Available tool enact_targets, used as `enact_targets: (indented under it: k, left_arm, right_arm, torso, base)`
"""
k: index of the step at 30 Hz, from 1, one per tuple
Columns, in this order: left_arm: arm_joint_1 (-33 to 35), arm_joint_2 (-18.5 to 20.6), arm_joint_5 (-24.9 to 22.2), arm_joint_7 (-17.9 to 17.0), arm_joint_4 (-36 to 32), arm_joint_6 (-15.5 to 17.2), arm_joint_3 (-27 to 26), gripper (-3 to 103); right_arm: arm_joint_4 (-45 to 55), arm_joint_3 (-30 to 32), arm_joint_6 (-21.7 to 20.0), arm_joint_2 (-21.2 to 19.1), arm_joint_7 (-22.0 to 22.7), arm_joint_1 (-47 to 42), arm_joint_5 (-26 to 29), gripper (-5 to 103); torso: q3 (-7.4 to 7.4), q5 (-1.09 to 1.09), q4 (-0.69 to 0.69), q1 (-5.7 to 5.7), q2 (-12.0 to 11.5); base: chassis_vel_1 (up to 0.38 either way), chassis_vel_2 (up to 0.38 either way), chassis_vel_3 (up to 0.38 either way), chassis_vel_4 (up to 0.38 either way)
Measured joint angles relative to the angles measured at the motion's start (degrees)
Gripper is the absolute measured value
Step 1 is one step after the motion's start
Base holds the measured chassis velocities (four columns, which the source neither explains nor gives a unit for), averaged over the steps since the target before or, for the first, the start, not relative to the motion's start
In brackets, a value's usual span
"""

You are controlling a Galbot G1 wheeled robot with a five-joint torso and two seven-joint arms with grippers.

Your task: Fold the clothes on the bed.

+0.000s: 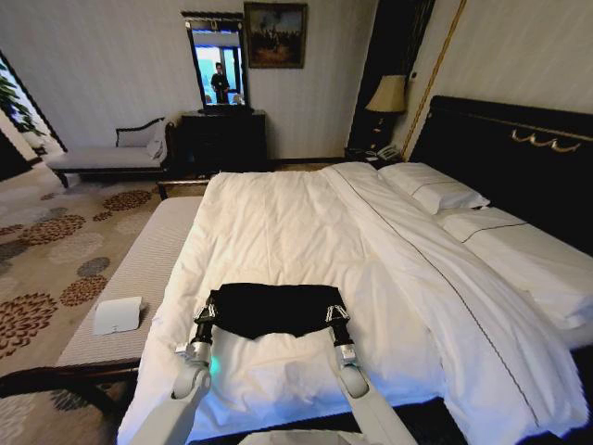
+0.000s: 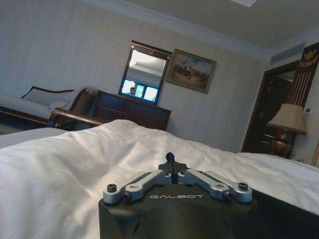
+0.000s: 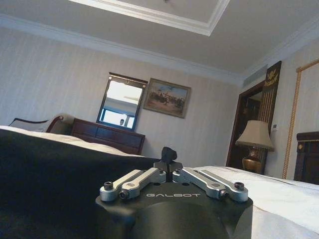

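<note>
Black soft T-shirt [image 1: 275, 309] | lies on bed [image 1: 278, 232] between both grippers | left gripper [image 1: 207, 313], right gripper [image 1: 335, 314] pinching its corners | light, limp, likely sags; grip hems.

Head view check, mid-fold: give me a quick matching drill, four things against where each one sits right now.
Things:
1. black T-shirt
2. left gripper
3. right gripper
4. pillows

Places:
A. by the dark headboard
B. at the shirt's right edge
C. on the white duvet, near the foot of the bed
D. at the shirt's left edge

Pairs: 1-C, 2-D, 3-B, 4-A
</note>
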Motion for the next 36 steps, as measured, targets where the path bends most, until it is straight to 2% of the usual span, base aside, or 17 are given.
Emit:
enact_targets:
  k: [15,22,24,25,26,27,28,29,30,31,32,33,36]
  left_arm:
    - [2.2,0.0,0.6,-0.4,-2.5,1.1,-0.8,0]
    - [3.1,0.1,0.8,-0.3,-3.0,1.6,-2.4,0]
    - [3.5,0.3,0.8,-0.1,-3.5,1.8,-2.5,-3]
    - [3.9,0.4,0.5,0.6,-4.0,2.1,-2.5,1]
    - [5.1,0.9,-0.1,2.2,-5.1,3.2,-2.7,6]
    - [5.6,1.1,-0.3,2.8,-5.6,3.8,-2.8,12]
    - [5.6,1.1,-0.3,2.8,-5.6,3.8,-2.8,12]
    - [7.1,1.5,-0.7,3.6,-7.3,4.5,-3.7,23]
    - [7.6,1.7,-1.4,3.6,-8.7,4.9,-4.4,34]
    - [7.7,1.9,-1.8,3.6,-9.6,5.3,-4.8,34]
    - [7.8,2.2,-2.3,3.6,-10.7,5.8,-5.3,40]
    - [7.8,2.2,-2.3,3.6,-10.7,5.8,-5.3,40]
    - [7.5,3.6,-4.5,2.7,-14.5,8.2,-6.2,57]
  right_arm:
    - [3.9,0.3,-0.1,-1.0,0.0,-2.8,0.8,1]
    - [5.1,0.2,-0.2,-1.0,-1.6,-5.0,0.3,1]
    - [5.3,0.3,-0.2,-1.0,-2.2,-5.2,0.2,-1]
    - [5.4,0.3,-0.2,-1.0,-2.5,-5.4,0.2,-1]
    - [5.6,0.4,-0.2,-1.1,-3.1,-5.6,0.1,9]
    - [5.7,0.5,-0.2,-1.1,-3.2,-5.6,0.1,9]
    - [5.7,0.5,-0.2,-1.1,-3.2,-5.6,0.1,9]
    - [6.8,1.0,-0.1,-1.7,-3.6,-5.7,0.4,25]
    - [8.3,1.6,-0.1,-2.4,-4.1,-6.5,1.4,32]
    - [9.4,2.0,-0.2,-2.8,-4.7,-7.1,2.4,36]
    - [10.6,2.6,-0.4,-3.3,-5.6,-7.7,3.6,42]
    - [10.6,2.6,-0.4,-3.3,-5.6,-7.7,3.6,42]
    - [16.1,6.6,-3.0,-4.7,-11.4,-10.1,9.9,53]
  torso:
    - [0.0,-0.01,0.0,0.0,0.0]
    - [0.0,-0.01,0.0,0.0,0.0]
    - [0.0,0.0,0.0,0.0,0.0]
    - [0.0,-0.01,-0.01,0.0,0.0]
    - [0.0,-0.01,0.0,0.0,0.0]
    - [0.0,0.0,0.0,0.0,0.0]
    - [0.0,0.0,0.0,0.0,0.0]
    - [0.0,-0.01,0.02,0.0,0.0]
    - [0.0,0.0,0.02,0.0,0.0]
    - [0.0,0.0,0.01,0.0,0.0]
    - [0.0,0.0,0.01,0.0,0.0]
    - [0.0,0.0,0.01,0.0,0.0]
    - [0.0,-0.01,-0.01,0.0,0.0]
  base:
    - [0.0,0.0,0.0,0.0]
    - [0.0,0.0,0.0,0.0]
    - [0.0,0.0,0.0,0.0]
    - [0.0,0.0,0.0,0.0]
    - [0.0,0.0,0.0,0.0]
    - [0.0,0.0,0.0,0.0]
    - [0.0,0.0,0.0,0.0]
    - [0.0,0.0,0.0,0.0]
    - [0.0,0.0,0.0,0.0]
    - [0.0,0.0,0.0,0.0]
    - [0.0,0.0,0.0,0.0]
    - [0.0,0.0,0.0,0.0]
    - [0.0,0.0,0.0,0.0]
